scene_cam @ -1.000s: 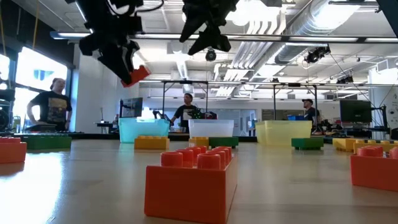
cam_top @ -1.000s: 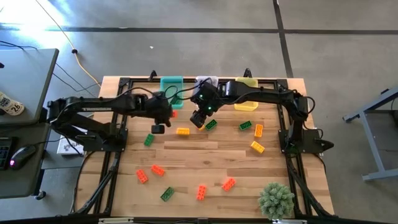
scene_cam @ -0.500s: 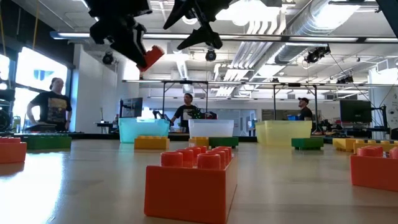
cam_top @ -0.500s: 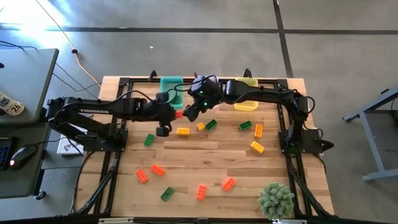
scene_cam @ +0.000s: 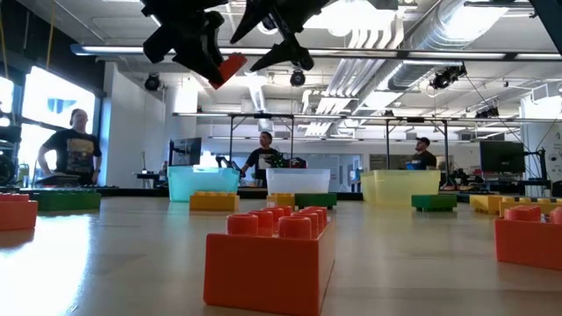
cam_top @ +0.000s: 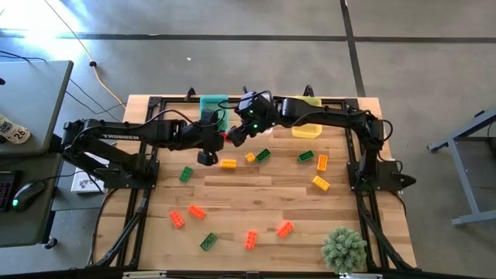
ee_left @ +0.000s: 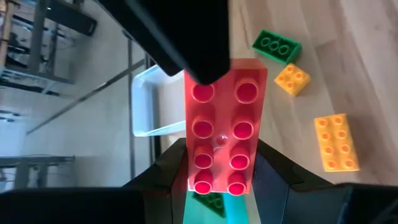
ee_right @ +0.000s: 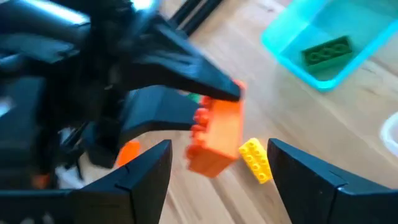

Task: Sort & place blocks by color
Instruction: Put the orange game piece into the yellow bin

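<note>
My left gripper (cam_top: pixel 223 139) is shut on an orange-red brick (cam_top: pixel 231 138), high above the table in front of the teal bin (cam_top: pixel 213 105). My right gripper (cam_top: pixel 239 132) is open just to the brick's right. In the right wrist view its fingers (ee_right: pixel 140 177) stand apart on either side of the brick (ee_right: pixel 217 137), touching nothing that I can see. A green brick (ee_right: pixel 326 50) lies in the teal bin. Green, yellow and orange-red bricks lie loose on the table, among them a yellow one (cam_top: pixel 227 163) and a green one (cam_top: pixel 263 155). My left gripper pinches the brick's two long sides (ee_left: pixel 194 177) between its two fingers, at the end nearest the wrist. The fingers slant down from the table's left and lie along the brick. The brick sticks out past the fingertips, studs toward the wrist camera, tilted (scene_cam: pixel 233 68) and clear of the table.
A clear bin (scene_cam: pixel 299 182) and a yellow bin (scene_cam: pixel 399 186) stand beside the teal one along the far edge. A fuzzy green plant (cam_top: pixel 344 248) stands at the near right corner. People stand in the room beyond the table.
My left gripper has carried the orange-red brick up and toward the table's right. My right gripper, still open, has gone toward the left and far edges, closing on the brick.
</note>
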Available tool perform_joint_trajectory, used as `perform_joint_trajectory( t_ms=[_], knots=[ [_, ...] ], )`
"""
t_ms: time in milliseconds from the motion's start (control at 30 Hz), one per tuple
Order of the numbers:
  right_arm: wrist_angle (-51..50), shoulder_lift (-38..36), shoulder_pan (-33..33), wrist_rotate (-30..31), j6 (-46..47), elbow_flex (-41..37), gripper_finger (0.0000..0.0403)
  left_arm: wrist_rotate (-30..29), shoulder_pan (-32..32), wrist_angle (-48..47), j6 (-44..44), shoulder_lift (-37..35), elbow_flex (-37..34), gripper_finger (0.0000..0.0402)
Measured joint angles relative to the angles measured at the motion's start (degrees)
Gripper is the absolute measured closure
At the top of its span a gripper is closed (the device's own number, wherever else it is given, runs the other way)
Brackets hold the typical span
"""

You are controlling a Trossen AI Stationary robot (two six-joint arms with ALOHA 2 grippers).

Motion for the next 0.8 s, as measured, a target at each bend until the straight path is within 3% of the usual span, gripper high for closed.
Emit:
perform_joint_trajectory(
  t_ms=[467, 600, 800],
  knots=[
    [1.2, 0.9, -0.8, -0.1, 1.7, -0.1, 0.0164, -3.1, -0.1, 6.6, 2.3, 0.0, 0.0, 0.0292],
    [1.7, 0.9, -0.9, -0.2, 1.7, -0.1, 0.0209, -3.3, -0.1, 6.8, 3.7, 0.0, 0.0, 0.0292],
    [2.1, 1.2, -1.0, -1.2, 1.5, 0.0, 0.0317, -3.6, -0.1, 6.8, 3.7, 0.0, 0.0, 0.0273]
  ],
)
